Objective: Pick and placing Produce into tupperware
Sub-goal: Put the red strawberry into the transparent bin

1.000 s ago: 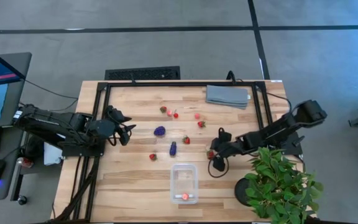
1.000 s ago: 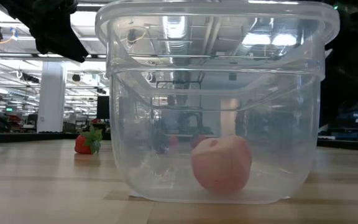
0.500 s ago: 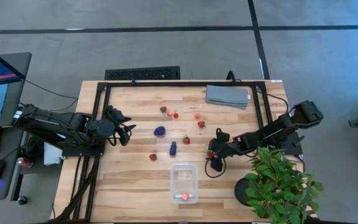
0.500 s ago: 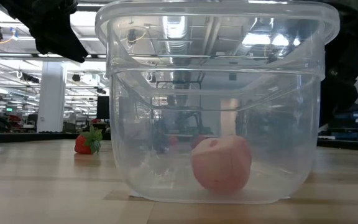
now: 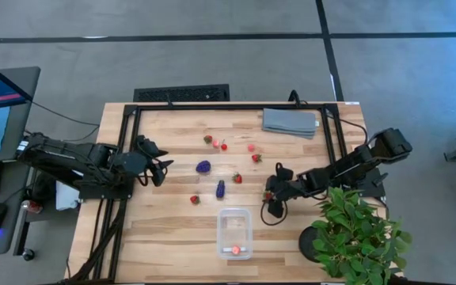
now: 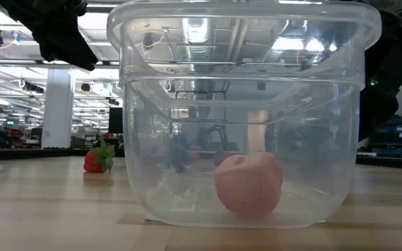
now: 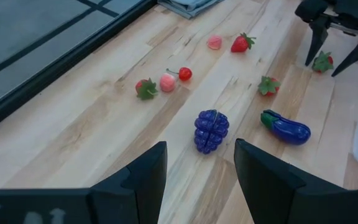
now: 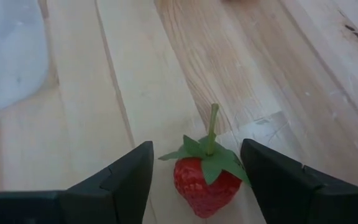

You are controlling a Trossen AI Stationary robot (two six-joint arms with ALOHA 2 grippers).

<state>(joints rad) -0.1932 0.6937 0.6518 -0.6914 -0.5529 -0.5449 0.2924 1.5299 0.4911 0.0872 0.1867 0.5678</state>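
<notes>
Right gripper (image 8: 194, 171): jaws released, straddling a strawberry (image 8: 205, 180) on the surface.
Left gripper (image 7: 196, 171): jaws released, idle.

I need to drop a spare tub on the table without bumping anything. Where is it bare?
Bare: the near left corner, left of the container, and the strip between cloth and right tool. Crowded: the middle, around the grapes, eggplant and strawberries.

no legible text, labels or brands, monitor screen perhaps too small
</notes>
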